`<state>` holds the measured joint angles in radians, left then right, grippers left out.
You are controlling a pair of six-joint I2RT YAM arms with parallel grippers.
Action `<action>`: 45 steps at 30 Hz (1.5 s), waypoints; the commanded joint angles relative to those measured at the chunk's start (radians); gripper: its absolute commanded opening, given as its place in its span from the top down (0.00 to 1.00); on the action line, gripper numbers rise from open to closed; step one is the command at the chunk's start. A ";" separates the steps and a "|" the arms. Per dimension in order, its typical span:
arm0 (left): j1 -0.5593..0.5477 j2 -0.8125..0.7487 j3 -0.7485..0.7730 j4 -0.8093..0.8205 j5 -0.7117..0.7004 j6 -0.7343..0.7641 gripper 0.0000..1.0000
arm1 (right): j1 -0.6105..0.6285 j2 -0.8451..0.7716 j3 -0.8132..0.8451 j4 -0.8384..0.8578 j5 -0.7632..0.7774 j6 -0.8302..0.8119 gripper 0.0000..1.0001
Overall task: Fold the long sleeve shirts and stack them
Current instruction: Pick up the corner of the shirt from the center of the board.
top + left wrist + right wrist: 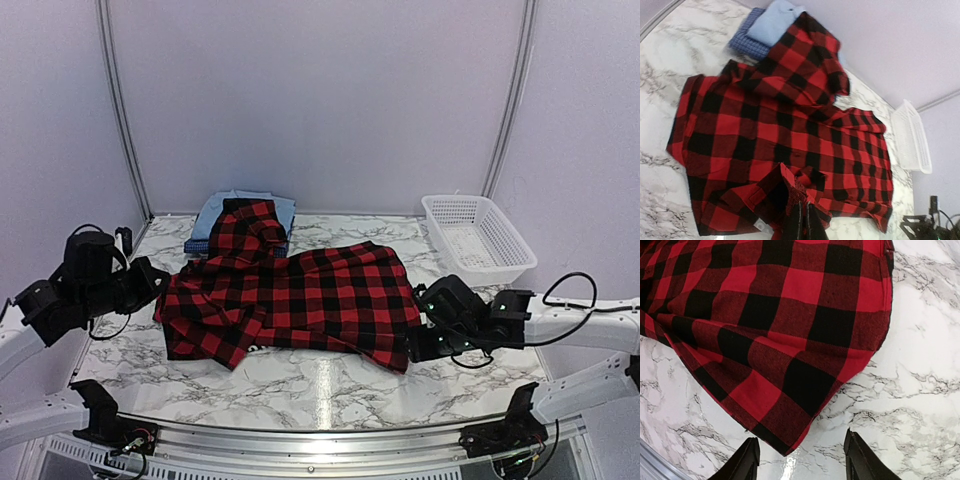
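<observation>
- left gripper (802, 207) clamped on bunched fold of plaid shirt (300, 300)
- right gripper (801, 437) fingers spread, holding nothing, poised above marble table (920, 365) just off shirt's corner

No writing you could read

In all three views you had no legible word, label, brand or number. Only a sliver of white showed at the near hem of the red-and-black plaid shirt (785, 125), and it was too small for you to read.

White arms (590, 322), black joints (462, 315) (black right claw (801, 460) too).
</observation>
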<state>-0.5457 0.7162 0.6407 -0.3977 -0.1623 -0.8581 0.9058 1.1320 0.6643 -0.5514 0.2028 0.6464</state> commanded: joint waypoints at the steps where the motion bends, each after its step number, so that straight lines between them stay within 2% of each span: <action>1: 0.001 -0.020 0.120 -0.119 0.212 0.170 1.00 | 0.022 -0.031 -0.056 -0.019 0.001 0.074 0.48; 16: -0.047 -0.048 0.232 -0.183 0.611 0.232 1.00 | 0.059 0.028 -0.155 0.203 -0.077 0.206 0.49; 22: -0.118 -0.038 0.253 -0.217 0.709 0.216 1.00 | 0.064 0.109 -0.155 0.218 -0.053 0.222 0.64; 27: -0.220 -0.005 0.270 -0.263 0.739 0.223 1.00 | 0.064 0.104 -0.141 0.152 -0.013 0.216 0.93; 29: -0.253 0.007 0.280 -0.294 0.754 0.228 1.00 | 0.063 0.076 -0.125 0.088 0.017 0.203 1.00; 34: -0.328 0.023 0.323 -0.379 0.843 0.229 1.00 | 0.055 0.039 -0.101 -0.057 0.066 0.178 1.00; 39: -0.379 0.017 0.396 -0.486 0.906 0.217 1.00 | 0.022 -0.012 -0.132 -0.098 0.054 0.178 1.00; 45: -0.385 -0.009 0.448 -0.578 0.912 0.228 1.00 | 0.016 -0.047 -0.135 -0.118 0.018 0.178 1.00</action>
<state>-0.9241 0.7315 1.0580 -0.8726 0.7128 -0.6434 0.9291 1.1046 0.5282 -0.6147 0.2268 0.8268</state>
